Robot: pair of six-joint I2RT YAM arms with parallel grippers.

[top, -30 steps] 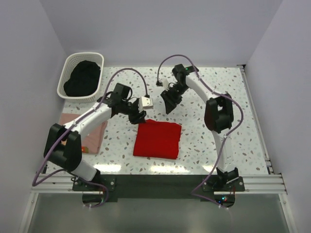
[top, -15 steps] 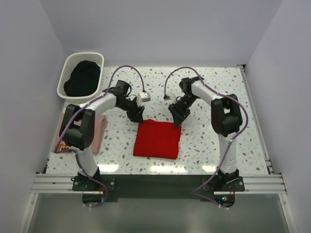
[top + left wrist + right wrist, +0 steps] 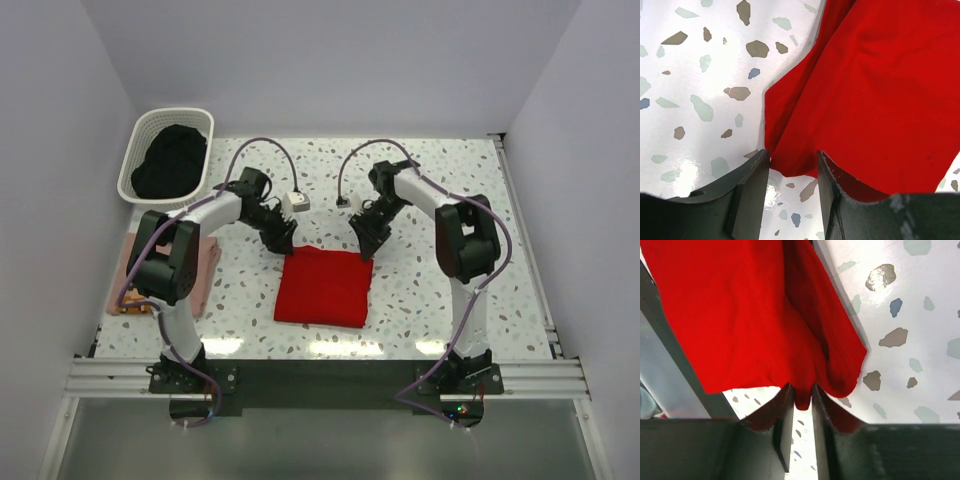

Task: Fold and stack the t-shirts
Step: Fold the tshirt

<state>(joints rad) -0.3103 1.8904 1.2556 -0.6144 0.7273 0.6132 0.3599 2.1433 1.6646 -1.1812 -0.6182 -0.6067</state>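
Observation:
The red t-shirt (image 3: 325, 287) lies folded into a rectangle at the table's middle. My left gripper (image 3: 284, 240) is at its far left corner. In the left wrist view the jaws (image 3: 794, 159) stand open, with the edge of the red cloth (image 3: 865, 90) just between the fingertips and not pinched. My right gripper (image 3: 366, 245) is at the far right corner. Its jaws (image 3: 802, 391) are shut on a small fold of the red t-shirt (image 3: 740, 315). The pink t-shirt (image 3: 204, 268) lies folded at the left, partly hidden by my left arm.
A white basket (image 3: 135, 150) holding dark clothing stands at the back left corner. Grey walls close in the table on the left, back and right. A metal rail (image 3: 530, 250) runs along the right edge.
The right gripper came down from above the table to the red shirt's far right corner and closed on it. The left arm came down and its gripper settled at the far left corner.

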